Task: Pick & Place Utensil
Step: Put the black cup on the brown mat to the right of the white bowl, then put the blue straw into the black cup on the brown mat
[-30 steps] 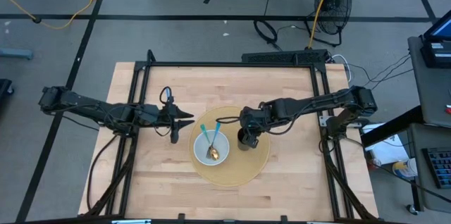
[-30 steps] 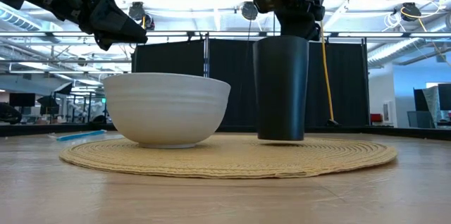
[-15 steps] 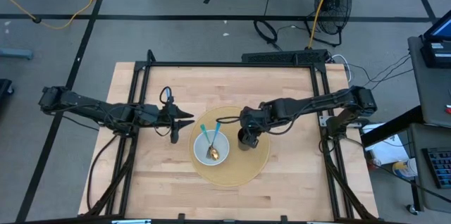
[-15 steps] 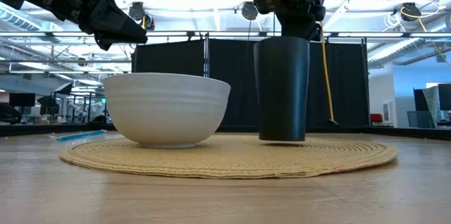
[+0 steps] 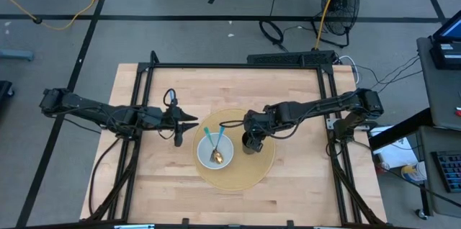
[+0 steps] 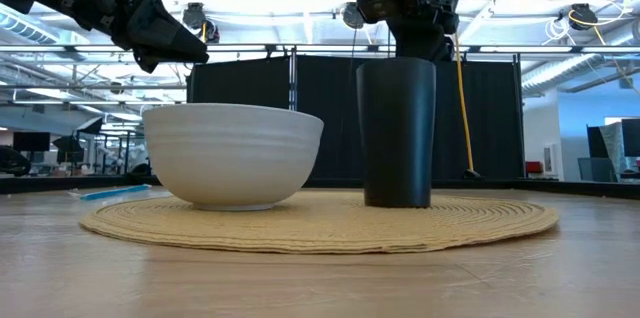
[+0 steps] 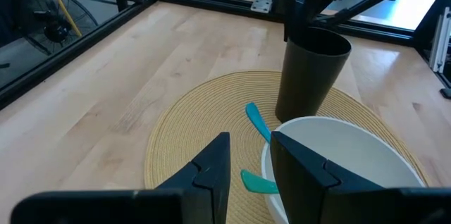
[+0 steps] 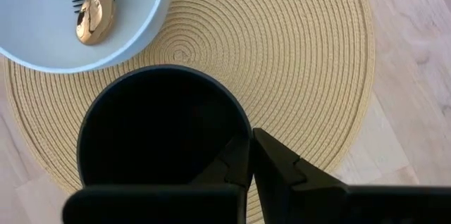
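I see the right gripper (image 8: pixel 250 155) clamped on the rim of the tall black cup (image 6: pixel 397 133), standing on the round woven placemat (image 5: pixel 256 169). Left gripper (image 7: pixel 246 171), fingers slightly apart, hovers left of the white bowl (image 5: pixel 227 147) holding the gold spoon (image 8: pixel 95 17).

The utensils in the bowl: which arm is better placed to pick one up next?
Left. The left gripper is free beside the bowl, facing the teal handles; the right gripper is shut on the black cup.

A round woven placemat (image 5: pixel 248 168) lies on the wooden table (image 5: pixel 288 92); a black fan (image 5: pixel 344 2) stands on the floor beyond.
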Tool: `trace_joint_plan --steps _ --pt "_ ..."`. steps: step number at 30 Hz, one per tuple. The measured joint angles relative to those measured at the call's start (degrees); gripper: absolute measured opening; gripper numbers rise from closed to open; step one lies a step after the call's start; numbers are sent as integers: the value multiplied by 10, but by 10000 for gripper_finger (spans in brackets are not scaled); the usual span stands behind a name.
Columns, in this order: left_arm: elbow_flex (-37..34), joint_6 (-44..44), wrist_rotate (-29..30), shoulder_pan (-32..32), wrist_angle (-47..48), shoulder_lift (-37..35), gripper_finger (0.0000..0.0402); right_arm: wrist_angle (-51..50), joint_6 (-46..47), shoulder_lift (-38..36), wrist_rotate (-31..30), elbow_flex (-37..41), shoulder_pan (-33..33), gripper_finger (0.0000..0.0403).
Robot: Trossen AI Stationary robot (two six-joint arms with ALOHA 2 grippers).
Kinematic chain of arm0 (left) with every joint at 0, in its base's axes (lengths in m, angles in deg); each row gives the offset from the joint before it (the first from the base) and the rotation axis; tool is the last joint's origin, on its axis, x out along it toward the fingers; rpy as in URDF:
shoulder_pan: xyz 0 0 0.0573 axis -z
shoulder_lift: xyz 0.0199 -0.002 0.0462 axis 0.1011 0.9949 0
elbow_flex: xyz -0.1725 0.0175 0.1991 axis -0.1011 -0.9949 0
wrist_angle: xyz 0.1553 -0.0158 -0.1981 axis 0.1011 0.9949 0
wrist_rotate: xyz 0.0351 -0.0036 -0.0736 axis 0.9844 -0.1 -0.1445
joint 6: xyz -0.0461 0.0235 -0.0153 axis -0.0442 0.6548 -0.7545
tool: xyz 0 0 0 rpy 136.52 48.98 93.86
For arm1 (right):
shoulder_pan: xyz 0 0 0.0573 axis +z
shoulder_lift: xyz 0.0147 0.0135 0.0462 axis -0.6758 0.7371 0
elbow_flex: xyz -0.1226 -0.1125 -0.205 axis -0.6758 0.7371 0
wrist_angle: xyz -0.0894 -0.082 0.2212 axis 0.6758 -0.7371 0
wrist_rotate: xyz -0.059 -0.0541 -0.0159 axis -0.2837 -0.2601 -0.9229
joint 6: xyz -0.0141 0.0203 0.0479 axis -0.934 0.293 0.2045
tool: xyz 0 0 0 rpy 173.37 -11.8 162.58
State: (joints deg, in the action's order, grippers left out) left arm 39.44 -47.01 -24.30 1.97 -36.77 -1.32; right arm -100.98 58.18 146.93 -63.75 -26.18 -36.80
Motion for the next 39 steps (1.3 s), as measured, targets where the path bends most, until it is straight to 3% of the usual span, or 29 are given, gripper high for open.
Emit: trace_joint_plan --steps 11,20,23,28,30,36,39 --pt "0 0 0 0 0 0 108 0 -2 -8 2 2 0 68" --pt "0 -6 0 0 0 0 108 19 -4 -79 -5 1 0 128" --pt "0 -29 20 -1 25 0 108 16 -6 -112 -36 1 5 136" --pt "0 -160 158 -18 128 -16 108 14 -28 -172 -118 1 28 138" --pt "0 -210 187 -31 195 -27 108 7 -33 -193 -149 1 41 135" --pt "54 -371 190 -130 464 -28 108 0 -54 -232 -215 1 68 127" --pt "81 -389 160 -191 529 -13 108 3 -65 -234 -228 1 73 126"
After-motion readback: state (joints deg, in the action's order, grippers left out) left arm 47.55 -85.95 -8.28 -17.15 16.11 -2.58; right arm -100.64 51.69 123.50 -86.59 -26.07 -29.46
